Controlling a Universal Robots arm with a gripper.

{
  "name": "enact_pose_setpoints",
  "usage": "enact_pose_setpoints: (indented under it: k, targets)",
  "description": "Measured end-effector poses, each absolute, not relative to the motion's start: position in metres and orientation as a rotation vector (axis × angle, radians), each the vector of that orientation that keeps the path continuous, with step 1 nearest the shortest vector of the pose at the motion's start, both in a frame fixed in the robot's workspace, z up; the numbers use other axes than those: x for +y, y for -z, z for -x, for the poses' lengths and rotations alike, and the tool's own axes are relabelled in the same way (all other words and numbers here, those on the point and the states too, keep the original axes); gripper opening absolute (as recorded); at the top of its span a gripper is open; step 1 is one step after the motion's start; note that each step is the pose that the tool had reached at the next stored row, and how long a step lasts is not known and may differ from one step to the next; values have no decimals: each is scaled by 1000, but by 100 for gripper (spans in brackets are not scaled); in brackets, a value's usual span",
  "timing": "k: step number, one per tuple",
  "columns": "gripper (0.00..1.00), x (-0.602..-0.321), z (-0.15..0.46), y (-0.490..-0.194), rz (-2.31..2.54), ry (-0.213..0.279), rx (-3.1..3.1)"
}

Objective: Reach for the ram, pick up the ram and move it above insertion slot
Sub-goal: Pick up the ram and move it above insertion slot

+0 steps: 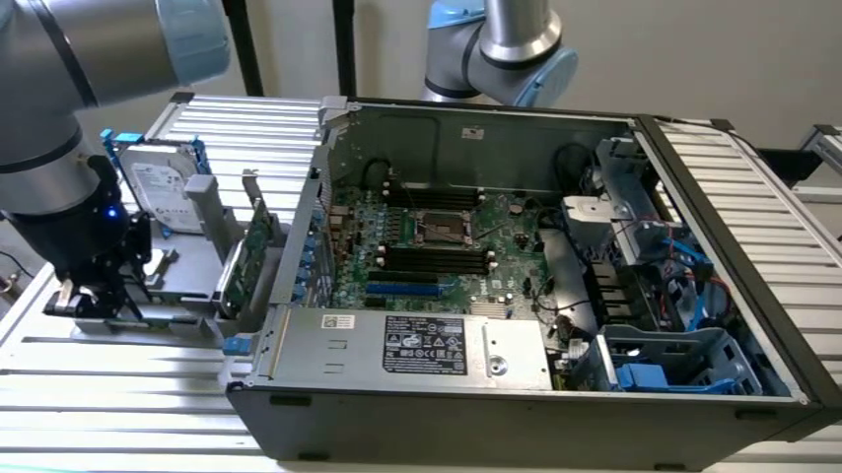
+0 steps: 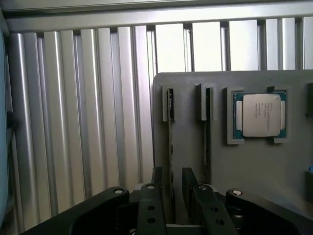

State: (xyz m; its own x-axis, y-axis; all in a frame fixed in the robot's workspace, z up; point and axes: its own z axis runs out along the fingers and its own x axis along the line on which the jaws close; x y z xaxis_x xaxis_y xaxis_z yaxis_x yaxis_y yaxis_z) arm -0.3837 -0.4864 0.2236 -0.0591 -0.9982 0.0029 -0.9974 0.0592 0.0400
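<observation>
At the exterior view's left, my gripper (image 1: 99,301) sat low over the grey fixture (image 1: 177,281). The claw was narrowly parted, with a finger (image 2: 157,188) on either side of the ram (image 2: 170,132), which stood on edge in its holder and wasn't pinched yet. A good grasp, I judged, needed the stick centred, a gentle squeeze on its flat faces and clearance from the second stick (image 2: 207,127) beside it. The memory slots (image 1: 435,258) lay well to the right, in the open case (image 1: 526,414).

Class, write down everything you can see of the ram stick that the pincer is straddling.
The ram shows edge-on: a long, thin, dark strip standing on edge in a slot of the grey holder, its far end seated in a raised grey guide. The open pincer straddles its near end, one finger on each side, with a gap showing.
</observation>
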Motion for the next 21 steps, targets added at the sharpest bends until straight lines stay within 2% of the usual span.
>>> enact_pose_setpoints:
  k: [11,21]
  targets:
    - [31,-486,384,-205,-2177,41,-2222]
    - [31,-486,384,-200,-2197,41,-2203]
